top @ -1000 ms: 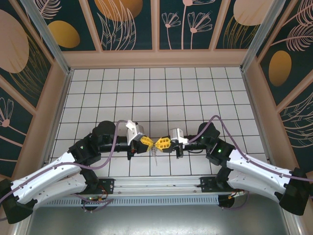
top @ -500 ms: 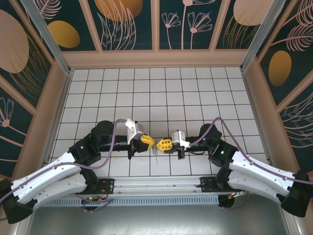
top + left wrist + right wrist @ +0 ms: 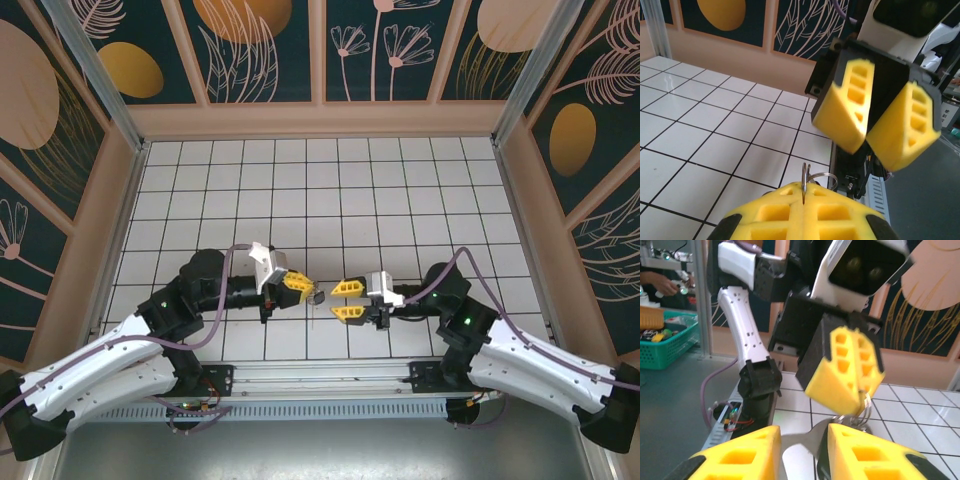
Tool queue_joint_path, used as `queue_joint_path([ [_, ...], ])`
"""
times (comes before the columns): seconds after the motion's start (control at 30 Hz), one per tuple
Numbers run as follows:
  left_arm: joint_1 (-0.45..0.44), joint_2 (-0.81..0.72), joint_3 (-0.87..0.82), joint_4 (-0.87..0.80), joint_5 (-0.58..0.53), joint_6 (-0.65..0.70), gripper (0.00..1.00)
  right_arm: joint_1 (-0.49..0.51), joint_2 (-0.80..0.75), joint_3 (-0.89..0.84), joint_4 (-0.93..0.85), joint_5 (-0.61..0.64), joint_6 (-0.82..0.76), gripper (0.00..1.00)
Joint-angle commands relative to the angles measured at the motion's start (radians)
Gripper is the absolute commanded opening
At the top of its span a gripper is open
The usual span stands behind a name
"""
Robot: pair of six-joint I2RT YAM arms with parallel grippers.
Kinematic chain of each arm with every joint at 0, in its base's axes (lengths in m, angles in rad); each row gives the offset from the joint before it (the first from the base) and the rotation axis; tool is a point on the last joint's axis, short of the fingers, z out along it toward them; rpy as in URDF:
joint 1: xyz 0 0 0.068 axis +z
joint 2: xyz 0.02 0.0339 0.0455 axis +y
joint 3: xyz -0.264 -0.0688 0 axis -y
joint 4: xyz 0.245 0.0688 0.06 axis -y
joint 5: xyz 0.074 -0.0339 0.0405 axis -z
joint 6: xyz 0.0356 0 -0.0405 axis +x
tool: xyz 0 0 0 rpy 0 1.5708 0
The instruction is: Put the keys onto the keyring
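My left gripper (image 3: pixel 308 288) is shut on the keyring (image 3: pixel 822 177), a thin silvery wire ring pinched edge-on between its yellow pads (image 3: pixel 790 212). The ring pokes out past the fingertips, above the tiled table near its front edge. My right gripper (image 3: pixel 341 300) faces the left one from the right, a short gap away, and stands open. In the right wrist view a flat silvery key (image 3: pixel 802 439) hangs from the keyring (image 3: pixel 866 405) below my left gripper (image 3: pixel 860 399). It hangs short of the gap between my right fingers (image 3: pixel 742 455).
The white tiled table (image 3: pixel 330 190) stretches behind both grippers, with panelled walls (image 3: pixel 320 118) on three sides. The metal front rail (image 3: pixel 320 372) and both arm bases lie just below the grippers. A teal basket (image 3: pixel 665 347) sits off the table.
My right gripper has opened and drawn back to the right, away from the left gripper. The left gripper has stayed shut on the ring and barely moved.
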Motion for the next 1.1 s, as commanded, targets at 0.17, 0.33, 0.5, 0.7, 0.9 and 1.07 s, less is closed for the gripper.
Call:
queue_joint_path([
  [0.17, 0.001, -0.030, -0.037, 0.111, 0.042, 0.023, 0.00, -0.002, 0.076, 0.075, 0.003, 0.056, 0.050, 0.24],
  [0.33, 0.000, -0.034, -0.033, 0.109, 0.069, 0.027, 0.00, -0.002, 0.097, 0.081, 0.015, 0.047, 0.051, 0.21],
  [0.5, 0.001, -0.026, -0.030, 0.107, 0.085, 0.028, 0.00, -0.005, 0.118, 0.084, 0.016, 0.047, 0.052, 0.22],
  [0.7, 0.001, -0.019, -0.024, 0.101, 0.091, 0.032, 0.00, -0.005, 0.138, 0.087, 0.036, 0.038, 0.056, 0.24],
  [0.9, 0.001, -0.009, -0.019, 0.089, 0.094, 0.039, 0.00, -0.005, 0.153, 0.084, 0.067, 0.035, 0.063, 0.23],
  [1.07, 0.001, -0.004, -0.016, 0.080, 0.089, 0.041, 0.00, -0.006, 0.160, 0.086, 0.075, 0.026, 0.063, 0.16],
])
